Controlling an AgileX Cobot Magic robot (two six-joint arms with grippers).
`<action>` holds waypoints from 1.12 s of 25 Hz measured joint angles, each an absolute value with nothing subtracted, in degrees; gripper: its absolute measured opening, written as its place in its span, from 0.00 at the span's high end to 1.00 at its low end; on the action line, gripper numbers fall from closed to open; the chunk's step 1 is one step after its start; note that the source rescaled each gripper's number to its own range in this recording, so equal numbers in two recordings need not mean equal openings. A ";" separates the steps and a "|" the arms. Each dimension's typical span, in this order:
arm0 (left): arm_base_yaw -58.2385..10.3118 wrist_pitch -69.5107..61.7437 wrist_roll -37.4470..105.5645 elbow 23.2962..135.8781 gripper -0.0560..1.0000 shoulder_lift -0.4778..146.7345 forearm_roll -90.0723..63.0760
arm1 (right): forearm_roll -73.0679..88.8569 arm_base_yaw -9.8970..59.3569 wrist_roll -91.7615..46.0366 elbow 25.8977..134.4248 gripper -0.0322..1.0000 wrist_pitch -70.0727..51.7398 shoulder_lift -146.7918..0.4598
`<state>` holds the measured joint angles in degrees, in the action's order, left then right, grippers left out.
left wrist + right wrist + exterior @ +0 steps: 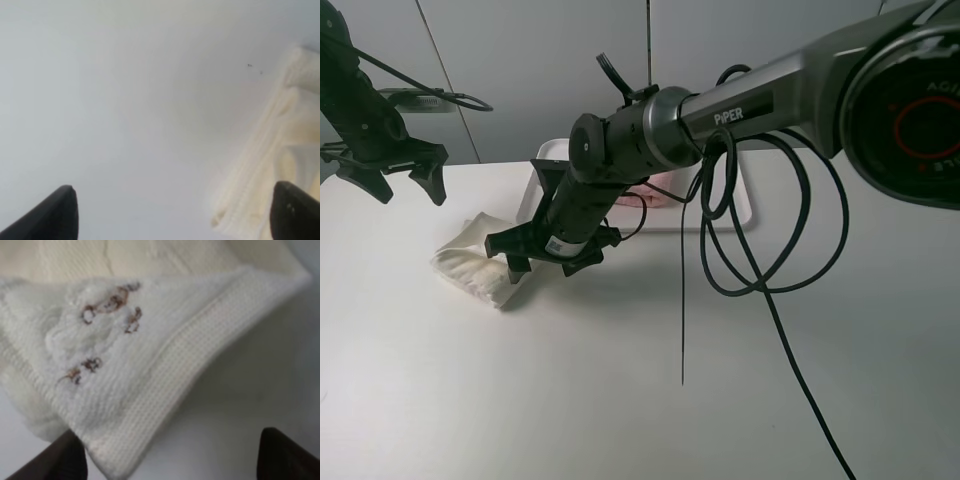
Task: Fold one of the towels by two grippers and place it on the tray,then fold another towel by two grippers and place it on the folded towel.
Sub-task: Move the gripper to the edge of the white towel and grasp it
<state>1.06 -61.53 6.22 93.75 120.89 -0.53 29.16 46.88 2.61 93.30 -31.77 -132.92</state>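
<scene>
Cream towel (475, 262) lies under both spread-jawed grippers (548, 262) (390, 175), tray (745, 205) behind.

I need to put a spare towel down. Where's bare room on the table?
The table is bare in front of the cream towel and right hand. It is crowded around the towel and tray.

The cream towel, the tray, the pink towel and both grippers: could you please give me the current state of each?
cream towel: bunched on the table, not gripped
tray: on the table, pink towel inside
pink towel: lying in the tray, mostly hidden
left gripper: open, raised, empty
right gripper: open, at the cream towel's edge
</scene>
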 joint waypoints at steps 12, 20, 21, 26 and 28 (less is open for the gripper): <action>1.06 -61.53 6.35 93.75 0.02 120.89 -1.35 | 43.80 46.88 -3.08 98.70 0.26 -28.06 -133.88; 1.06 -61.53 7.30 93.75 0.02 120.89 -2.78 | 59.31 46.88 -17.89 98.70 0.30 -22.17 -135.55; 1.06 -61.53 7.43 93.75 0.02 120.89 -2.78 | 60.08 46.88 -19.45 98.70 0.30 -21.20 -135.55; 1.06 -61.53 7.41 93.75 0.02 120.89 -2.93 | 60.98 46.88 -23.54 98.86 0.30 -15.96 -135.55; 1.06 -61.53 7.63 93.75 0.02 120.89 -3.15 | 61.11 46.88 -24.03 98.84 0.30 -15.50 -135.55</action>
<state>1.06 -61.53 7.63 93.75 120.89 -3.15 61.11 46.88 -24.03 98.84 -15.50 -135.55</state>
